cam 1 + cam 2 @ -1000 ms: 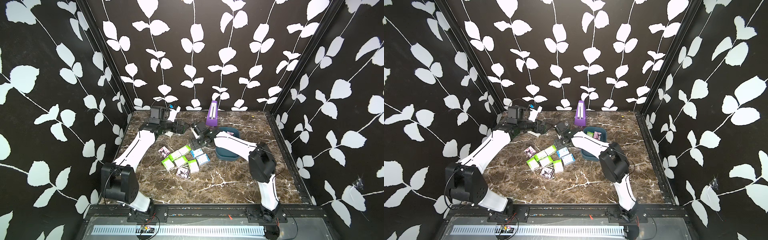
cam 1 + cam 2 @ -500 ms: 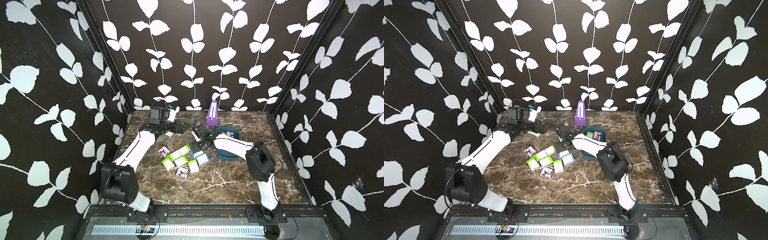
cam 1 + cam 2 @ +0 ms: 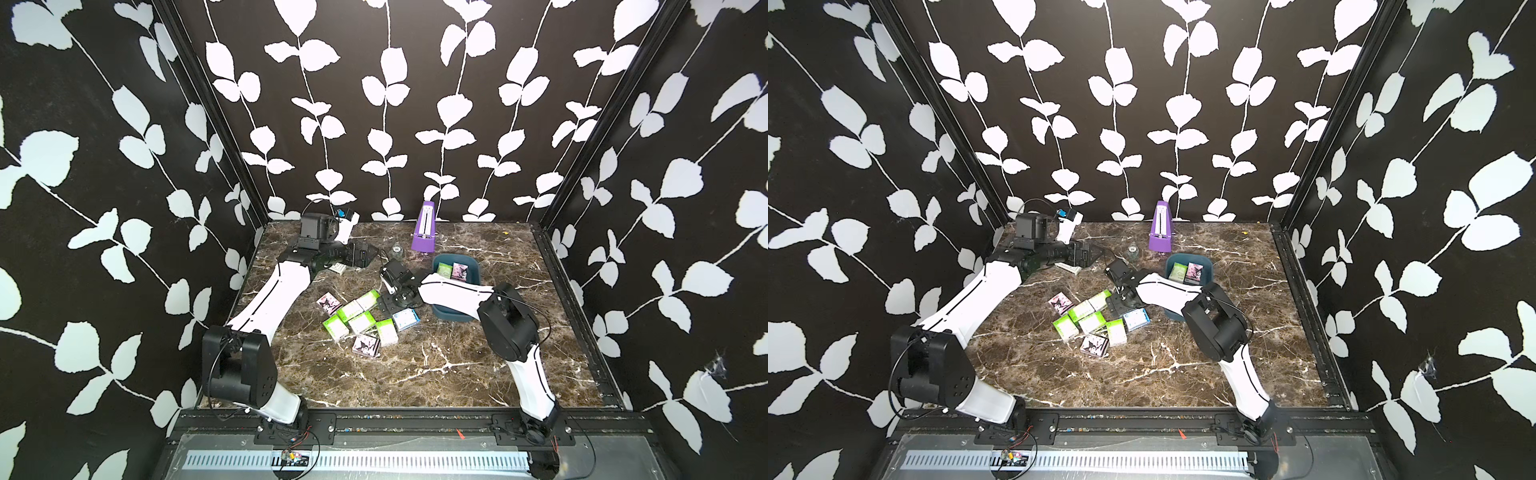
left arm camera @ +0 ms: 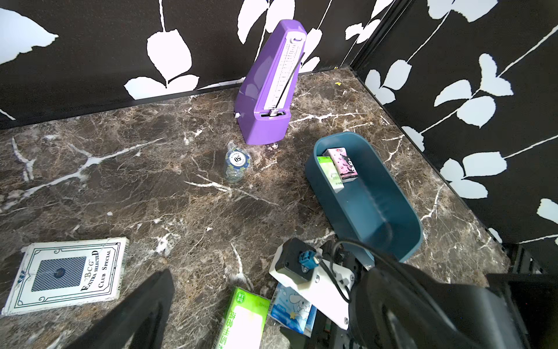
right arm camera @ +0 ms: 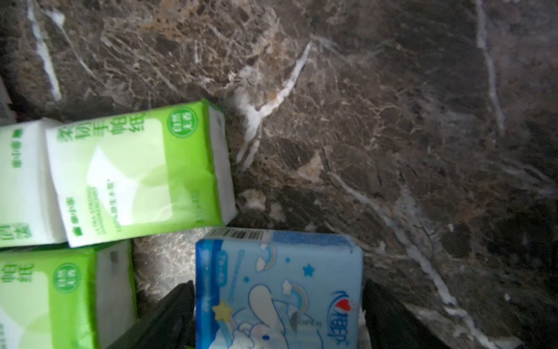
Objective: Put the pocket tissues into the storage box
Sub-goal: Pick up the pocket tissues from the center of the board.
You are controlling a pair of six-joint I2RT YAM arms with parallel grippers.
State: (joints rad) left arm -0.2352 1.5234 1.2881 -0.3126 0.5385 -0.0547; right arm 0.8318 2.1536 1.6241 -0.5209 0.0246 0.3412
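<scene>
On the desk we see the storage box right of centre toward the far edge, with two pocket tissues inside. Our left pincer hangs spread, empty, near the far-left corner; our right pincer straddles, spread, a blue packet among the loose packets mid-desk.

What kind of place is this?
Probably a robot test booth: a left arm and a right arm bolted to a rail, a marble-look table boxed in by leaf-patterned panels, tissue packets beside a teal box.
</scene>
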